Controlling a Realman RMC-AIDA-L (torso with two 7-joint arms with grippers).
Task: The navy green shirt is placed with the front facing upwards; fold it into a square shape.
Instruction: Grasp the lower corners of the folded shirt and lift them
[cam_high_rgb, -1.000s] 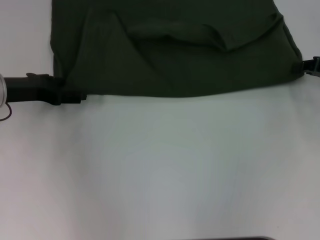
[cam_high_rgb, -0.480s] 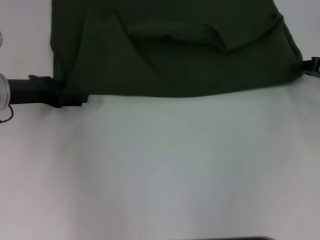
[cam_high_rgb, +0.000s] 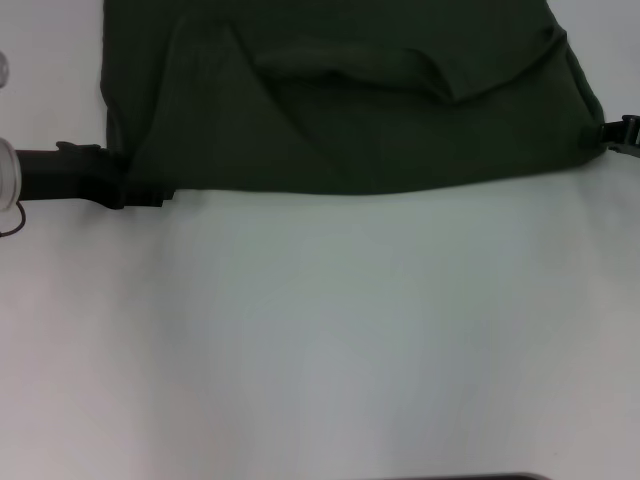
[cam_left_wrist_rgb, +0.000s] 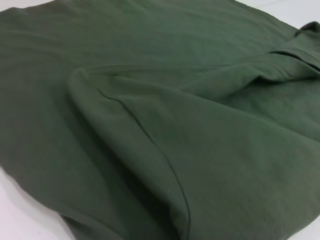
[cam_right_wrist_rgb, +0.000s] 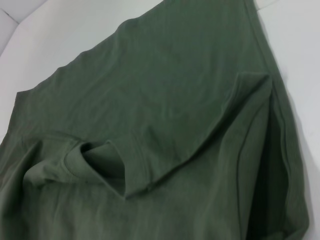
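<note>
The navy green shirt (cam_high_rgb: 340, 100) lies on the white table (cam_high_rgb: 320, 330), filling the far part of the head view and running off the top of the frame, its near edge a long straight line across the table. The left end effector (cam_high_rgb: 140, 192) sits at the shirt's near left corner, low on the table, and the right end effector (cam_high_rgb: 612, 136) at the near right corner. That placement, one at each end of the same edge, suggests the two arms are working the edge together so a fold comes out even and straight. Whether either end effector is pinching cloth or has parted from it I cannot tell; the fingers are hidden by the fabric or too dark to read.

The cloth is already doubled over: a hemmed sleeve (cam_right_wrist_rgb: 130, 170) lies on top, and a seam (cam_left_wrist_rgb: 150, 145) runs over a raised ridge of cloth in the left wrist view. No lettering shows, only plain green. The visible part's long axis runs left to right across the table, and the near edge faces the robot
</note>
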